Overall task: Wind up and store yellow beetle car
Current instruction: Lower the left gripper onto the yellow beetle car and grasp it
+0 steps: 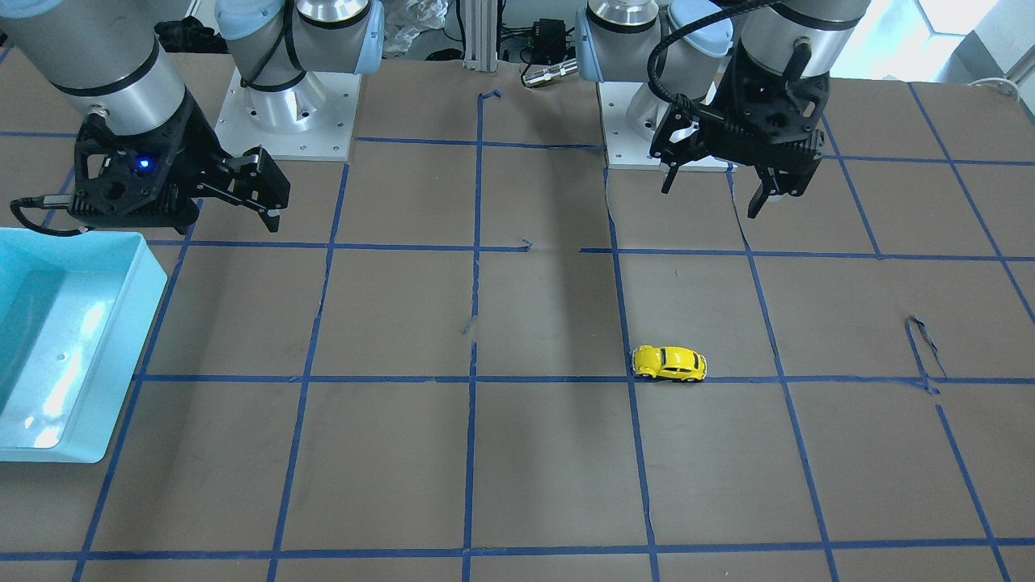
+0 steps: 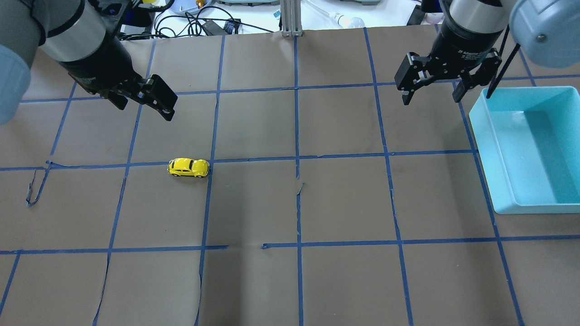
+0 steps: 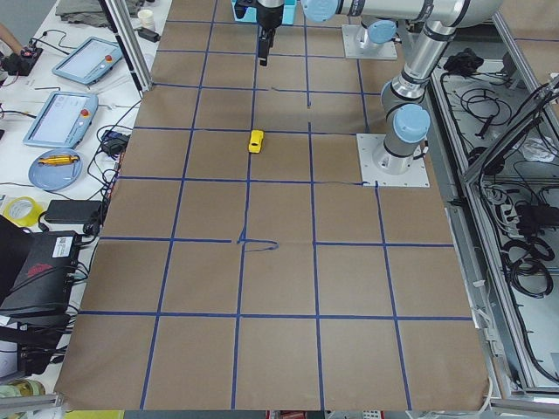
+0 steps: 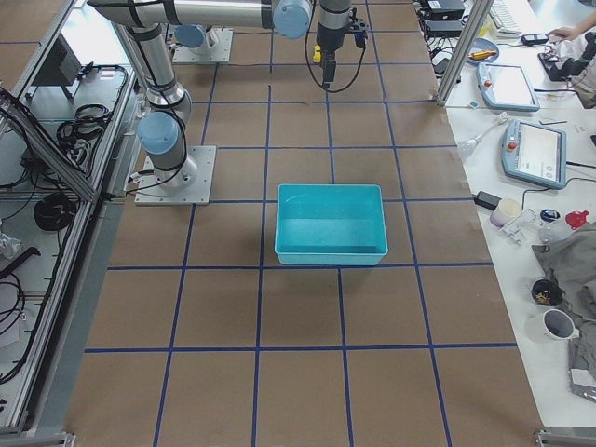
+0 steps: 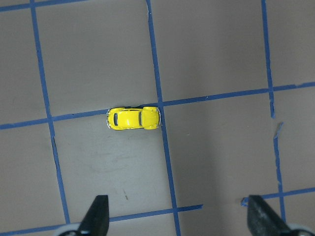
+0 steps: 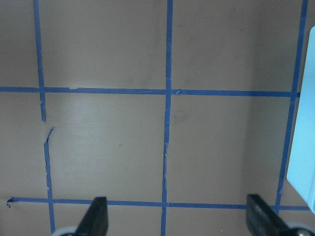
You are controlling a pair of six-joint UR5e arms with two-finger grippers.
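Observation:
The yellow beetle car (image 2: 188, 167) stands on its wheels on the brown table, on a blue tape line left of centre. It also shows in the front view (image 1: 669, 363), the left side view (image 3: 256, 140) and the left wrist view (image 5: 134, 118). My left gripper (image 2: 158, 102) hangs open and empty above the table, almost over the car; its fingertips (image 5: 96, 216) show at the bottom of the left wrist view. My right gripper (image 2: 430, 100) is open and empty, high up, beside the far left corner of the blue bin (image 2: 562, 199).
The light blue bin (image 1: 121, 356) is an open, empty box at the table's right side from the robot's stance; its edge shows in the right wrist view (image 6: 305, 147) and it shows whole in the right side view (image 4: 331, 251). Blue tape lines grid the brown paper.

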